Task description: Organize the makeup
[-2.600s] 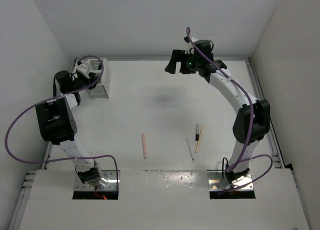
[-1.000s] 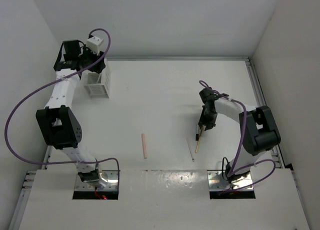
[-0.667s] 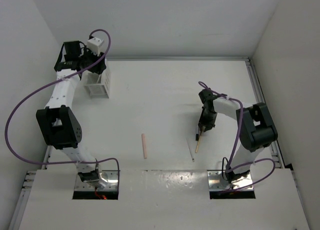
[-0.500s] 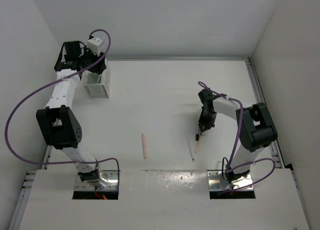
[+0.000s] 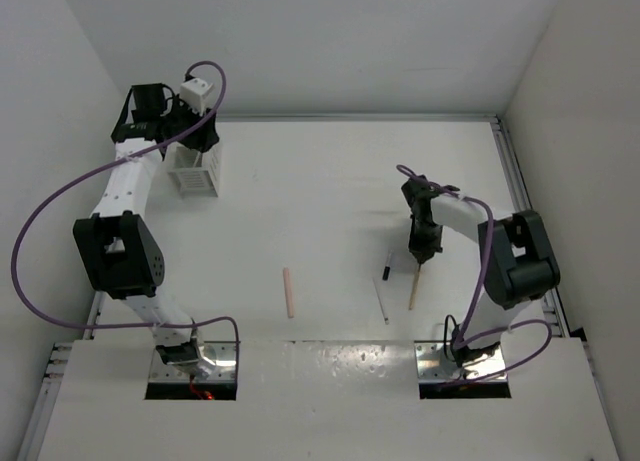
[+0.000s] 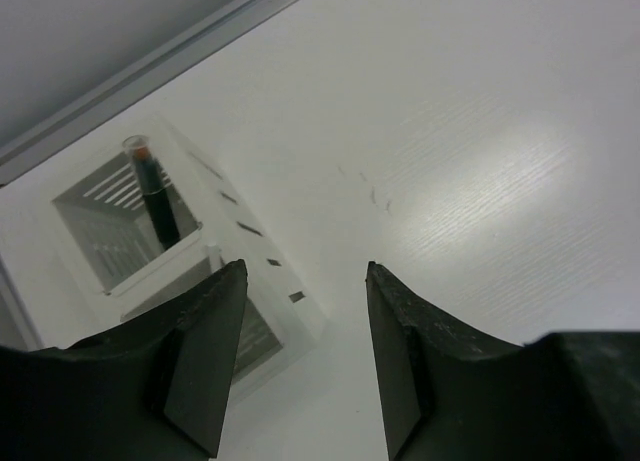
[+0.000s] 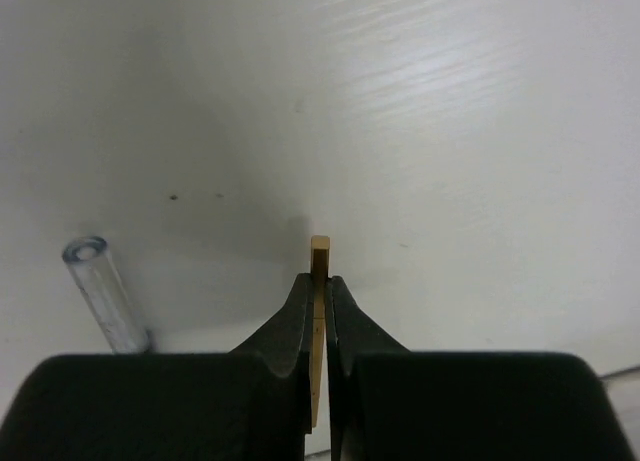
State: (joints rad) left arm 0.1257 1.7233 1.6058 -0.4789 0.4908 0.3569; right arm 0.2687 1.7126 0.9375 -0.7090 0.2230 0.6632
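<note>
My right gripper (image 5: 421,253) (image 7: 318,279) is shut on the upper end of the tan wooden stick (image 5: 412,291) (image 7: 320,247), low over the table at the right. Just left of it lies the short black-and-white stick (image 5: 386,265); its clear cap (image 7: 103,295) shows in the right wrist view. A thin white stick (image 5: 381,301) lies nearer the front, and the pink stick (image 5: 288,292) lies mid-table. My left gripper (image 5: 192,141) (image 6: 305,361) hangs open and empty over the white slatted box (image 5: 195,176) (image 6: 265,251). A black stick (image 6: 158,201) stands in the box's far compartment.
The box stands at the back left against the raised table rail (image 5: 350,117). A side rail (image 5: 520,211) runs along the right edge, close to my right arm. Both arm bases are bolted to the white front ledge (image 5: 320,381).
My right gripper has closed on the tan stick and carried it a little to the right, away from the black-and-white stick. The left gripper has stayed above the box.
</note>
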